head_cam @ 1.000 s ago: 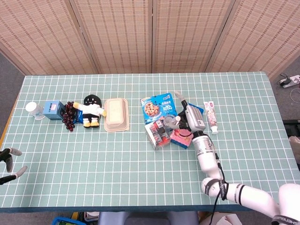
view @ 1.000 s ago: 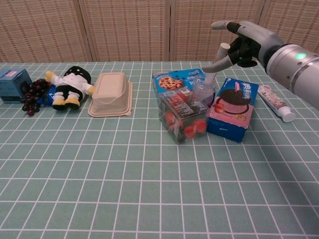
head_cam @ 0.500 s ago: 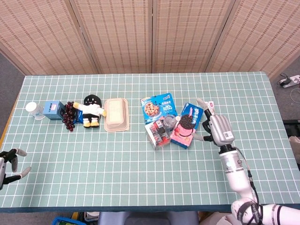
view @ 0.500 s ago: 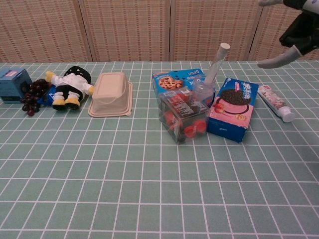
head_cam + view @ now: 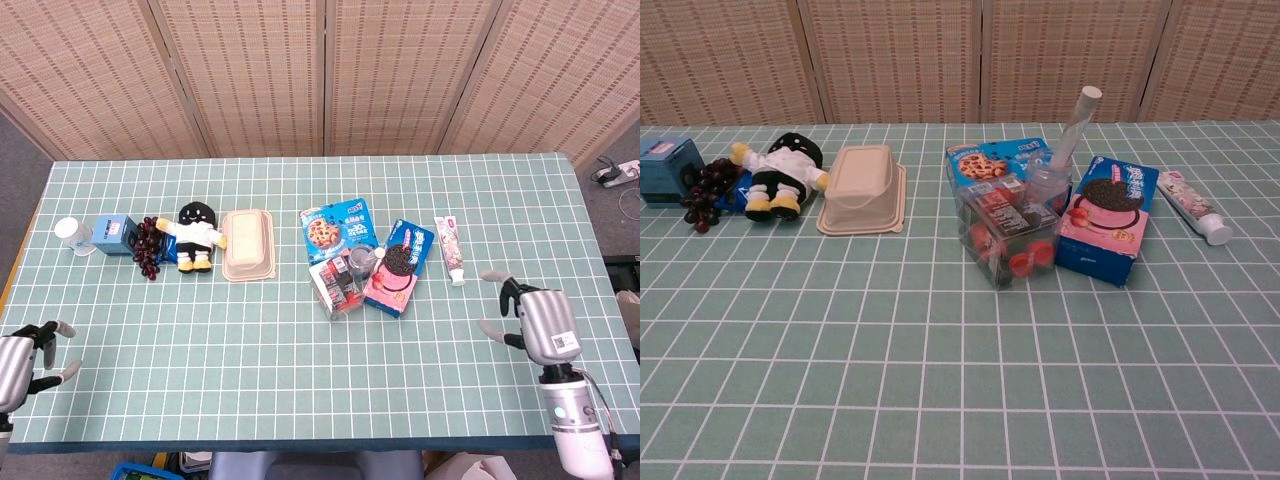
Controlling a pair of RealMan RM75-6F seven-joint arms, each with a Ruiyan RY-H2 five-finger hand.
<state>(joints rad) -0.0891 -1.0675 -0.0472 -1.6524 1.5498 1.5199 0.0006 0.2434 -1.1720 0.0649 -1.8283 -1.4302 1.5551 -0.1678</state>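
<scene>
— Both hands empty, fingers apart: right hand (image 5: 528,318) near white toothpaste tube (image 5: 450,249), left hand (image 5: 22,362) at table's near edge.
— Best approached from above, clear of pink cookie box (image 5: 398,267).

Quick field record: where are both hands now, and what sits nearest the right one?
left hand: open, holds nothing, near table's front left edge
right hand: open, holds nothing, near front right edge
nearest to right hand: toothpaste, lying flat, apart from it
centre cluster: cookie box, clear box, cookie bag
</scene>
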